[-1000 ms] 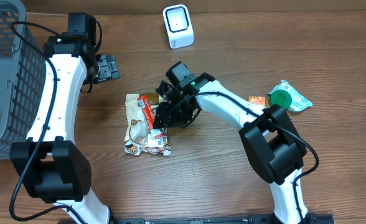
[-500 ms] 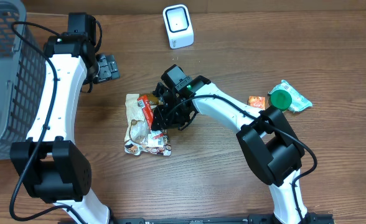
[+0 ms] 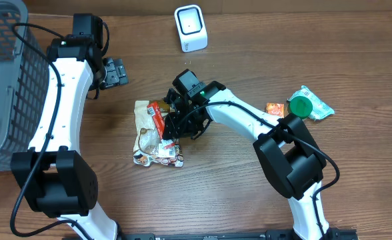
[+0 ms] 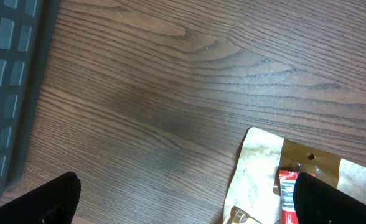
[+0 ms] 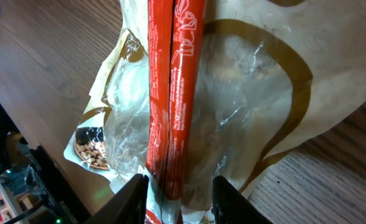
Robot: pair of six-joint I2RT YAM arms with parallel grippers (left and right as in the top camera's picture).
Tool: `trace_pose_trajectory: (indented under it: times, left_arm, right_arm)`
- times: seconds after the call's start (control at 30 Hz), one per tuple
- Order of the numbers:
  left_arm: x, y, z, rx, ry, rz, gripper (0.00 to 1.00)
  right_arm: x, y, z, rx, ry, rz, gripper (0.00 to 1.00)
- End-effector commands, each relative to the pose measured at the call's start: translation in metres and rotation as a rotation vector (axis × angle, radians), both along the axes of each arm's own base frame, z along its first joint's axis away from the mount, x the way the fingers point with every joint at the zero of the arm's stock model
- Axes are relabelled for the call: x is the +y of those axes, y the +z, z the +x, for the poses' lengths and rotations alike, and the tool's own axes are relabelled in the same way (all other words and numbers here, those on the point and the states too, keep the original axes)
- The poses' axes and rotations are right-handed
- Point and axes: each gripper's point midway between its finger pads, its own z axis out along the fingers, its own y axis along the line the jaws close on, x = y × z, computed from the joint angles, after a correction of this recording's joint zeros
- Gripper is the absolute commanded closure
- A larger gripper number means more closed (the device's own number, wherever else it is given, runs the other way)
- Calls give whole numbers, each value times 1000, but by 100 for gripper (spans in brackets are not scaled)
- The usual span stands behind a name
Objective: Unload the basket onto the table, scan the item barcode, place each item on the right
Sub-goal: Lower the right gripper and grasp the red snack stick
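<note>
A red stick packet (image 3: 158,120) lies lengthwise on a beige nut pouch (image 3: 148,141) in the middle of the table. My right gripper (image 3: 173,128) is low over both. In the right wrist view its jaws straddle the red packet (image 5: 173,93), and the right gripper (image 5: 180,202) is open. One fingertip (image 5: 139,196) is at the packet's edge, and a gap shows on the other side. The white scanner (image 3: 191,28) stands at the back. My left gripper (image 3: 113,72) hangs open over bare wood, away from the pouch (image 4: 258,180).
A grey wire basket (image 3: 3,80) fills the far left and shows at the left wrist view's edge (image 4: 9,74). To the right lie a green-lidded packet (image 3: 303,107) and a small orange packet (image 3: 274,107).
My right gripper has stayed in place over the pouch and its jaws have narrowed slightly around the red packet. The left arm has not moved.
</note>
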Motion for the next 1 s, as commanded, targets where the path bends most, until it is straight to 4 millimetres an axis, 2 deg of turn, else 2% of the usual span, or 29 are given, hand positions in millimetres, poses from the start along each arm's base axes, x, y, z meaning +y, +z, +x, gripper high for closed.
trace_pose_trajectory:
  times: [0.0,0.3,0.67,0.97]
  left_arm:
    - [-1,12,2,-26,-24,16,0]
    - [-1,12,2,-26,-24,16,0]
    - [-1,12,2,-26,-24,16,1]
    - [-1,12,2,-26,-24,16,0]
  right_arm:
    - [0,1,-3,-7,10,1,66]
    - [-6,-5,-2,-29,1,-57,66]
    - [-5,-5,-4,-27,4,-57,77]
    - [-6,-5,-4,-26,4,-59,79]
